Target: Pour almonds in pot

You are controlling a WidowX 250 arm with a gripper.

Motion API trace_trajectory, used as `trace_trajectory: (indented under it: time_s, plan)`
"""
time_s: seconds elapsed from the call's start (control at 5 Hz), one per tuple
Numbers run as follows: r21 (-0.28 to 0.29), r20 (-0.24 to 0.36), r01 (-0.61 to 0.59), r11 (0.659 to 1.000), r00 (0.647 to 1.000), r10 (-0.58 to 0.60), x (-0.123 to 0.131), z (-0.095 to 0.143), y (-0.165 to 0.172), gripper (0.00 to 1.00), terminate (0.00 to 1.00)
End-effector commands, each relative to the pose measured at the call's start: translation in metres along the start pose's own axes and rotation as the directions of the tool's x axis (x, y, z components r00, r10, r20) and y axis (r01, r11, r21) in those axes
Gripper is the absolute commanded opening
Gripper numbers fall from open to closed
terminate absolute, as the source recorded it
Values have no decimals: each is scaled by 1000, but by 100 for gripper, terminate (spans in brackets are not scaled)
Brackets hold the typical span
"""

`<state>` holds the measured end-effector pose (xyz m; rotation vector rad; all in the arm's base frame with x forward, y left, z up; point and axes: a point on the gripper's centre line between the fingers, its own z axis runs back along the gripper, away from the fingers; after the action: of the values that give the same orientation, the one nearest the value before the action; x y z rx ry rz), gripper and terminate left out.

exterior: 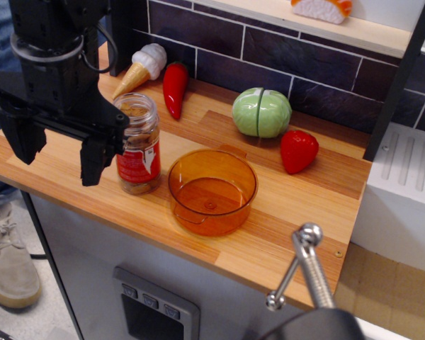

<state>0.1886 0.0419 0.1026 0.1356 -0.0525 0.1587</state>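
Single view, observation.image. My claw (53,149) hangs spread wide, holding nothing, over the tabletop's (304,212) front-left corner. The two black fingers (93,159) point down; the right one sits just beside the jar (138,144), on its left. I can't tell if it's touching.

The jar stands upright near the front edge, left of centre, no lid visible. It's clear plastic with a red-and-white label round the lower body. The almonds (137,186) show brown at the bottom and above the label nearly to the neck, so my guess is mostly full.

Handling call: the wall is rigid plastic, smooth, probably slick. It's tall and narrow, so easy to knock over with a sideways bump. I'd grip across the label band, mid-height; paper gives more friction than bare plastic and keeps the mouth clear for tipping. Moderate squeeze should do, thin plastic may flex.

The pot (212,191) is just right of the jar, near the front edge, centre; orange, translucent, looks empty. It's wide and shallow, light, and could slide if the jar rim hits it.

Clutter sits along the back edge: red pepper (175,88), ice-cream cone (143,66), green vegetable (261,112) and strawberry (298,150), well apart from the pour path.
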Motion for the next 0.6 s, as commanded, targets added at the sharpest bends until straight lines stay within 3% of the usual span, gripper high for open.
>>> trace_trajectory:
  time_s: [0.0,0.2,0.4]
  plan:
    - [0,0,0,1000,1000,0,0,0,0,100,0]
    - [-177,-138,-181,967,978,158,18,13,10,100,0]
    - [-274,-199,-317,908,942,269,24,6,22,100,0]
